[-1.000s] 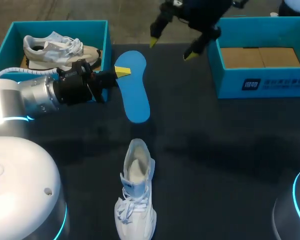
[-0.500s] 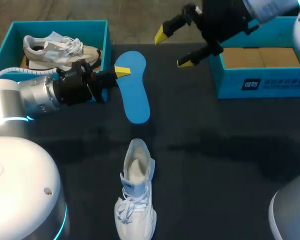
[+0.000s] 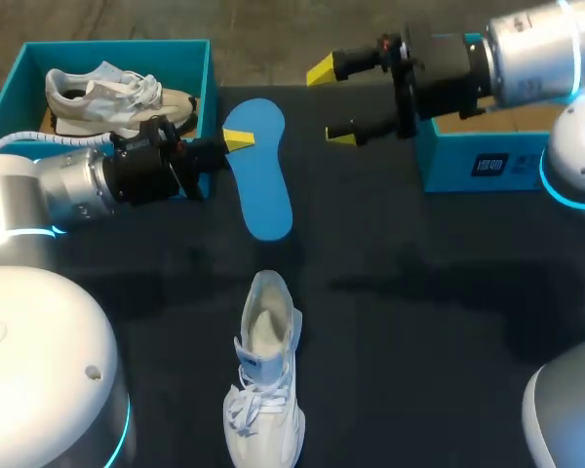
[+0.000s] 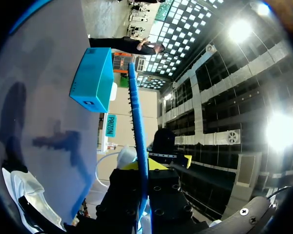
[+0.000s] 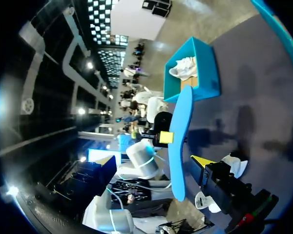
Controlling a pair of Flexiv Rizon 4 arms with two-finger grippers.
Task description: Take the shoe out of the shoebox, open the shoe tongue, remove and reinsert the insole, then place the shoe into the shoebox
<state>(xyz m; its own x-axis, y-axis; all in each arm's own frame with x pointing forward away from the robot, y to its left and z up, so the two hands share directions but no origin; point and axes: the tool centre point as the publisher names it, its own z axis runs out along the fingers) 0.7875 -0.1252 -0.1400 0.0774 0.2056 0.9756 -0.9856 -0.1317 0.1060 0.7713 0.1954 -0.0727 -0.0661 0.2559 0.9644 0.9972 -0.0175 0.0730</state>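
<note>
Now the right gripper [image 3: 330, 102] has swung from a downward tilt to lie level, its yellow-tipped fingers spread wide with nothing between them, aimed across toward the left arm; the left gripper [image 3: 236, 141] has not shifted, clamped on the far end of the flat blue foam insole [image 3: 258, 180]; the insole's long axis runs from that grip toward the near edge, its free rounded end pointing at the white lace-up shoe [image 3: 263, 380]; that shoe lies on the dark table [image 3: 419, 322], toe toward the near edge.

Dark table [image 3: 429, 312]: 2 teal boxes at far edge, left shoebox [image 3: 117, 45], right shoebox [image 3: 487, 166]; white shoe [image 3: 263, 390] near front.
</note>
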